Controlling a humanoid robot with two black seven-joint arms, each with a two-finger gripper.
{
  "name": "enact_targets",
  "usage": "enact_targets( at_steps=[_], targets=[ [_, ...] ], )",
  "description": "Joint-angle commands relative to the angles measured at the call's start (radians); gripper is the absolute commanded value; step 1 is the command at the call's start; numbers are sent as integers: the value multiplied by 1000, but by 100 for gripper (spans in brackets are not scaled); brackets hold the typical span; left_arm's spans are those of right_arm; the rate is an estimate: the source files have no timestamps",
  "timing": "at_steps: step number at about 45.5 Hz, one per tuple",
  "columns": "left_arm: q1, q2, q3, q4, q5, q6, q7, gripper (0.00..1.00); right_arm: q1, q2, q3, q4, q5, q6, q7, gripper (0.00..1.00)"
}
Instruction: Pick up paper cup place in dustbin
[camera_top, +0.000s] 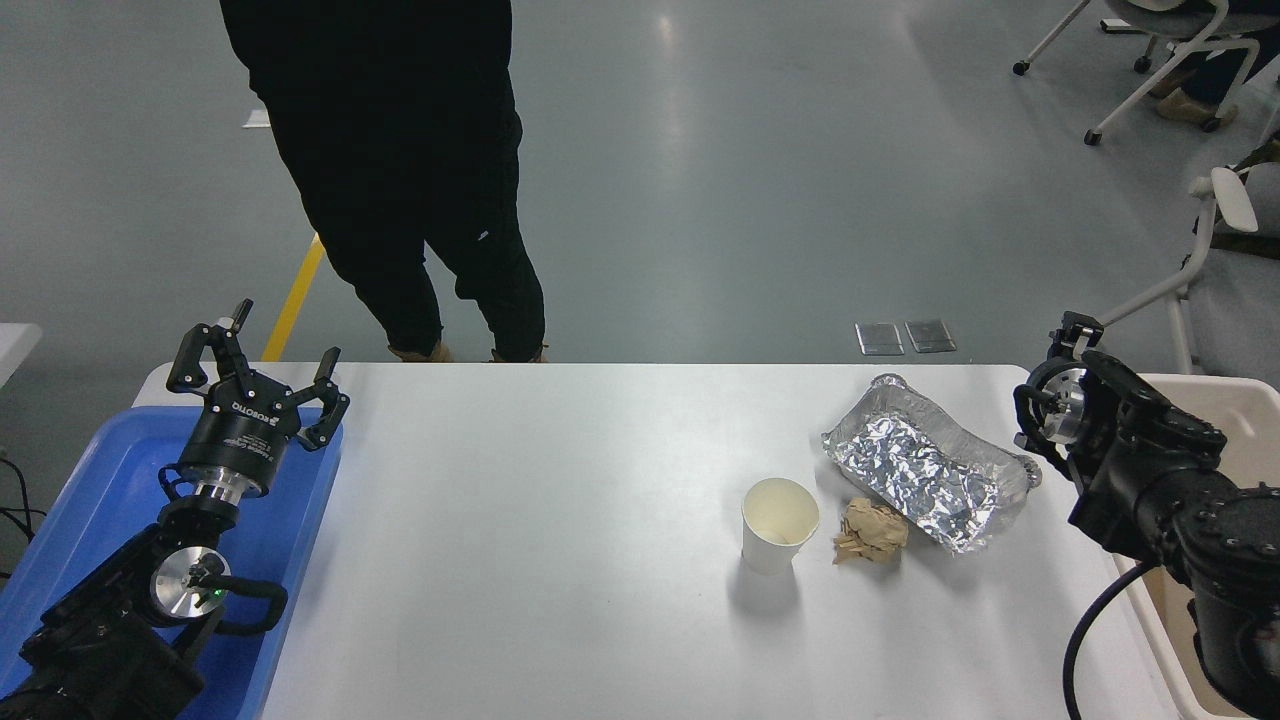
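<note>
The paper cup stands upright on the white table, right of centre, white with a cream inside. The dustbin is the cream bin at the table's right edge, mostly hidden behind my right arm. My right gripper is held at the table's right edge, near the bin's far corner and well to the right of the cup; its state does not show. My left gripper is parked open and empty over the blue tray at the lower left.
A crumpled brown paper wad lies just right of the cup. A crinkled foil tray sits behind it. A blue plastic tray is at the left edge. A person in black stands at the far side.
</note>
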Motion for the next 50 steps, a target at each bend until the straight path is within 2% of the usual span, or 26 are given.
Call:
enact_targets(
  at_steps=[1,50],
  targets=[
    [0,0,0,0,-1,0,0,98,-4,2,-1,0,-1,0,0,100],
    [0,0,0,2,-1,0,0,98,-4,6,-10,0,-4,-2,-2,100]
  ],
)
